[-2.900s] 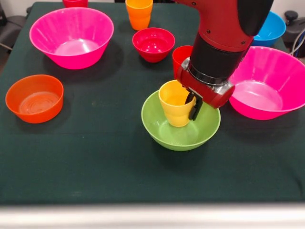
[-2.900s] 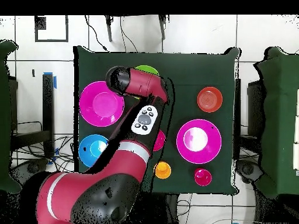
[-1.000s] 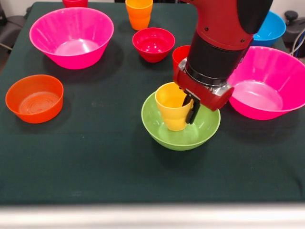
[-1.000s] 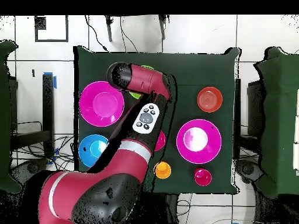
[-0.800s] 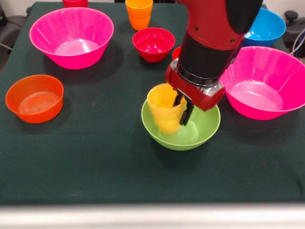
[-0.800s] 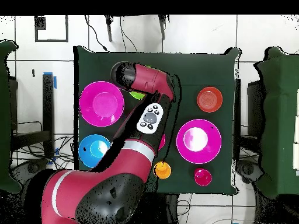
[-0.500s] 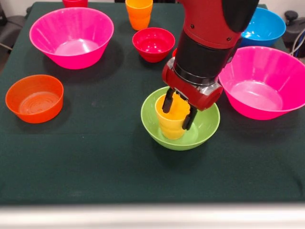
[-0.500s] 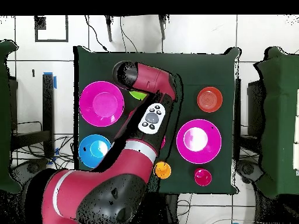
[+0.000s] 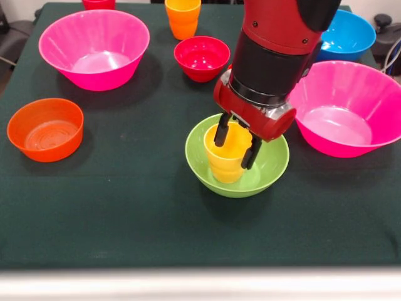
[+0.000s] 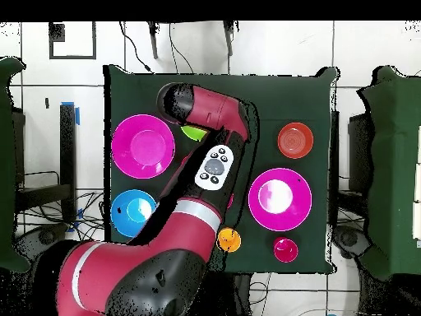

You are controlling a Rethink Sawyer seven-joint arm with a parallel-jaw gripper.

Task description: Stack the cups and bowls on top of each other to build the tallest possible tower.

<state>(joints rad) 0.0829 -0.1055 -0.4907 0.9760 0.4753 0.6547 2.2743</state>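
Front view, tool [image 9: 237, 145]: spread apart, one finger inside the yellow cup [image 9: 227, 153] and one outside it, seemingly released.
Front view, yellow cup: stood upright inside the green bowl [image 9: 237, 157].
Overhead view, green bowl [image 10: 194, 132]: mostly hidden by the arm [image 10: 215, 144]; tool concealed.

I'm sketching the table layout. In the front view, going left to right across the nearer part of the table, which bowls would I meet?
orange bowl → green bowl, with the yellow cup standing in it → large pink bowl
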